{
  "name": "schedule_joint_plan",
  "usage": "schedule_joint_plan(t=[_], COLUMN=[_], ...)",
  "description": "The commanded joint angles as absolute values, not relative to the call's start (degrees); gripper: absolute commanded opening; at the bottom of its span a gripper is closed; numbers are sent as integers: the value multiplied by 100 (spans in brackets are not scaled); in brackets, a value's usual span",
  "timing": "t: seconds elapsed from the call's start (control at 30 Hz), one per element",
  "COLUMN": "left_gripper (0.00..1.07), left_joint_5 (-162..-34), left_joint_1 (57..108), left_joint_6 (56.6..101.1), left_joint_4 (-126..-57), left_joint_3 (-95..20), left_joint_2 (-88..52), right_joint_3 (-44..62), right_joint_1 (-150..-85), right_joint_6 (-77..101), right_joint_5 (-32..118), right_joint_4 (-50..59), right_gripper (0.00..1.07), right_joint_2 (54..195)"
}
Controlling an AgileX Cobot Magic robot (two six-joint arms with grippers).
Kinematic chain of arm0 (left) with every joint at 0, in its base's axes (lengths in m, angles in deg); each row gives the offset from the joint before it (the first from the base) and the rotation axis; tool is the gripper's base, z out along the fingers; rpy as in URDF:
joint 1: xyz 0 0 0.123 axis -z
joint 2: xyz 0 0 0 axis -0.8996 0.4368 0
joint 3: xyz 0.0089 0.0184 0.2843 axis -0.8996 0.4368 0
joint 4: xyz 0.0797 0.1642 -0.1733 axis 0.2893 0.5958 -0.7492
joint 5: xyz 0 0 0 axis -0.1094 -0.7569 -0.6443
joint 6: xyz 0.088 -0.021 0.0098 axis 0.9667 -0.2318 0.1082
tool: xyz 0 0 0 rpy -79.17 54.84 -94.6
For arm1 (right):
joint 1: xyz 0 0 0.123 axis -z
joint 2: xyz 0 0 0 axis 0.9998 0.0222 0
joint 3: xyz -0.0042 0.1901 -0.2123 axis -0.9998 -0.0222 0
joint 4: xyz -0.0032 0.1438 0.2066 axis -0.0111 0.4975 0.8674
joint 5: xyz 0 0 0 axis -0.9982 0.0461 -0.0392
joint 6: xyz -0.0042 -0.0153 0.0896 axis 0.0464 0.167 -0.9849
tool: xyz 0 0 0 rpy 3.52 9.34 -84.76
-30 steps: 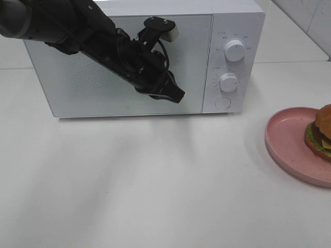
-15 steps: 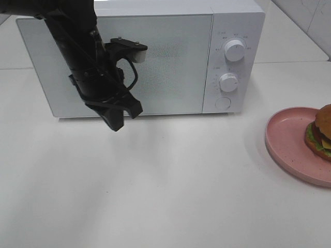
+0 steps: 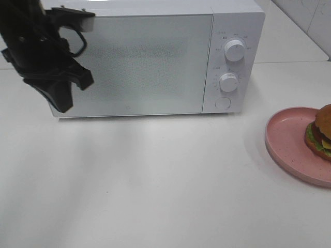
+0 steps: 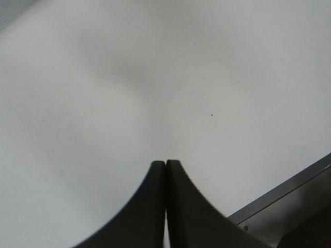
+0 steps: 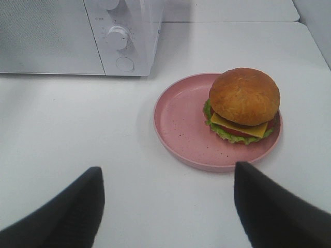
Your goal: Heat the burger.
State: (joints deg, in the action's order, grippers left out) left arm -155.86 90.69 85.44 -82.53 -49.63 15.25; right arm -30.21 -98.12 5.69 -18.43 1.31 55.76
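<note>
Burger (image 5: 243,103) upright, bun up, seemingly off-centre on plate (image 5: 181,129)

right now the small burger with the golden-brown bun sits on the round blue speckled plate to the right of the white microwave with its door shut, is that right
Not quite: the round speckled plate is pink, not blue, as the right wrist view shows. The rest holds: the small burger with the golden-brown bun sits on it, to the right of the white microwave, whose door is shut.

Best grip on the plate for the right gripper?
Probably the plate rim on its bare side, away from the burger, which sits off-centre. The rim is raised and clear there, so the open right gripper could pinch it from the side.
</note>
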Motion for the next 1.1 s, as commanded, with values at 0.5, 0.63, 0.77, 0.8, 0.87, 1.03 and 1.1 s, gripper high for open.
schedule_joint_plan(t=[0.5, 0.63, 0.77, 0.8, 0.87, 1.03, 1.1], left_gripper=[0, 0, 0, 0, 0, 0, 0], left_joint_5=[-15998, -15987, -15987, -15952, -15855, -15666, -15591], left_joint_1=[6794, 6777, 6777, 6777, 6777, 6777, 6777], left_joint_6=[7885, 7885, 7885, 7885, 7885, 7885, 7885], left_joint_4=[-8213, -8190, -8225, -8236, -8282, -8408, -8460], left_joint_3=[-3473, -2906, -2545, -2339, -2121, -1617, -1216], left_joint_2=[-601, -1386, -1907, -2245, -2612, -3437, -4164], right_joint_3=[-3039, -3039, -3039, -3039, -3039, -3039, -3039], right_joint_1=[-9801, -9801, -9801, -9801, -9801, -9801, -9801], right_joint_6=[626, 626, 620, 620, 620, 620, 620], right_joint_5=[-1780, -1780, -1780, -1780, -1780, -1780, -1780], right_joint_4=[136, 136, 136, 136, 136, 136, 136], right_gripper=[67, 67, 67, 67, 67, 67, 67], right_joint_2=[5421, 5421, 5421, 5421, 5421, 5421, 5421])
